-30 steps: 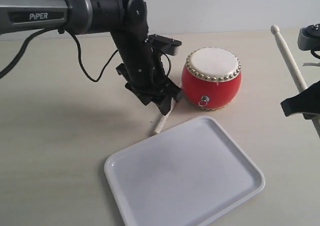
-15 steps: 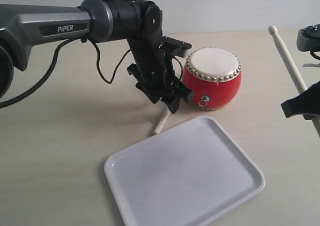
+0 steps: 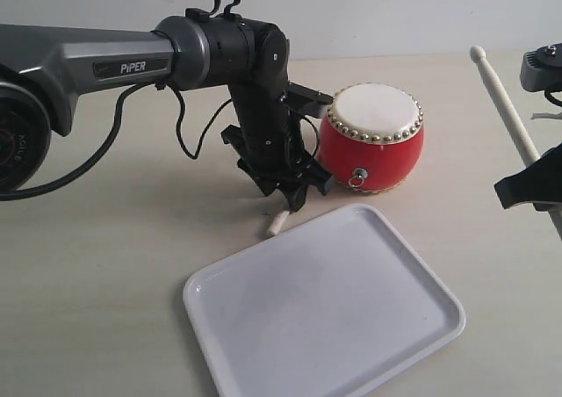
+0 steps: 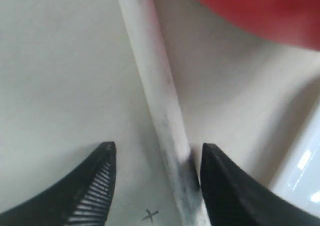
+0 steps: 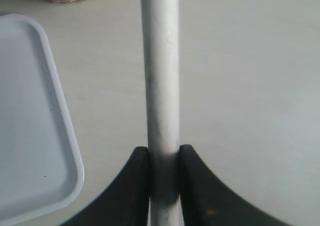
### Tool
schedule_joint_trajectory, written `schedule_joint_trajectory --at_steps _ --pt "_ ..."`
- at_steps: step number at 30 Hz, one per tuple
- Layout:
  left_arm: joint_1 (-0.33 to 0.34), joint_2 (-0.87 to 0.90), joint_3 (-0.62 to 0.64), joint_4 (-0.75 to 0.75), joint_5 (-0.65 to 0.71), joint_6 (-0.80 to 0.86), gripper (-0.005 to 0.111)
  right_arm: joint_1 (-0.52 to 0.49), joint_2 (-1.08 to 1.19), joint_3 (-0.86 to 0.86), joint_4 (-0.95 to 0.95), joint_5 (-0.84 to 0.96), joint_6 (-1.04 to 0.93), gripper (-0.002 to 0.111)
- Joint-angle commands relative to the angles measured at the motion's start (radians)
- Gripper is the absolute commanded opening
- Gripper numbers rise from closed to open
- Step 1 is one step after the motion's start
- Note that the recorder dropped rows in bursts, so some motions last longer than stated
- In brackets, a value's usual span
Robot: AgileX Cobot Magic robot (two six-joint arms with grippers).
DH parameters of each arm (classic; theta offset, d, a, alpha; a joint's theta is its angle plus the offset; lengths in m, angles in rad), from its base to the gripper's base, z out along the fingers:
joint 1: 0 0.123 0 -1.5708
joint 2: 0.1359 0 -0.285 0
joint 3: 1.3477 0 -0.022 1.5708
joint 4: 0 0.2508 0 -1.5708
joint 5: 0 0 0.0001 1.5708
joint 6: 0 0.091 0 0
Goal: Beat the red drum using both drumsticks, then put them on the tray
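Left gripper (image 4: 157,147), jaws apart, straddled one drumstick (image 4: 150,61) lying mid-frame beside the red drum (image 3: 373,147); right gripper (image 5: 163,151) clamped the other drumstick (image 5: 160,76). Tray (image 3: 325,300) bare; beating apparently pending.

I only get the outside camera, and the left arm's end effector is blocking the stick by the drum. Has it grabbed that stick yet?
Observer: Not yet. The left wrist view shows the left end effector open, with the left drumstick lying on the table between its jaws.
Operator: Is that stick bumping the drum?
Observer: Not where that camera looks: bare table shows between it and the red drum.
Operator: And the other arm?
Observer: The right wrist view shows the right end effector shut on the right drumstick, clamped from both sides.
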State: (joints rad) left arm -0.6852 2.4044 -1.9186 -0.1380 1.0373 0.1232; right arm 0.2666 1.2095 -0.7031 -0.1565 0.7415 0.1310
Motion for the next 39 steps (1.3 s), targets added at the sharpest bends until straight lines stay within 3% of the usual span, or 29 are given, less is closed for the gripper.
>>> schedule_joint_trajectory --at_steps 1,11,17,25,27,31,39 --pt "-0.006 -0.004 -0.006 0.015 0.004 -0.003 0.050 -0.001 -0.008 0.004 -0.004 -0.016 -0.007 0.000" --pt "-0.006 -0.004 -0.006 0.023 0.016 -0.008 0.049 -0.001 -0.008 0.004 -0.021 -0.034 -0.009 0.000" --pt "-0.006 -0.004 -0.006 0.023 0.027 -0.010 0.033 -0.001 -0.008 0.004 -0.021 -0.036 -0.009 0.000" --pt "-0.006 -0.004 -0.006 0.025 0.031 -0.013 0.032 -0.001 -0.008 0.004 -0.019 -0.038 -0.011 0.000" --pt "-0.006 -0.004 -0.006 0.030 0.031 -0.013 0.025 -0.001 -0.008 0.004 -0.019 -0.038 -0.011 0.000" --pt "0.006 -0.007 -0.006 0.031 0.050 -0.013 0.000 -0.001 -0.008 0.004 -0.019 -0.039 -0.011 0.000" --pt "0.043 -0.051 -0.006 0.075 0.139 -0.013 0.000 -0.001 -0.008 0.000 -0.005 -0.060 -0.009 0.000"
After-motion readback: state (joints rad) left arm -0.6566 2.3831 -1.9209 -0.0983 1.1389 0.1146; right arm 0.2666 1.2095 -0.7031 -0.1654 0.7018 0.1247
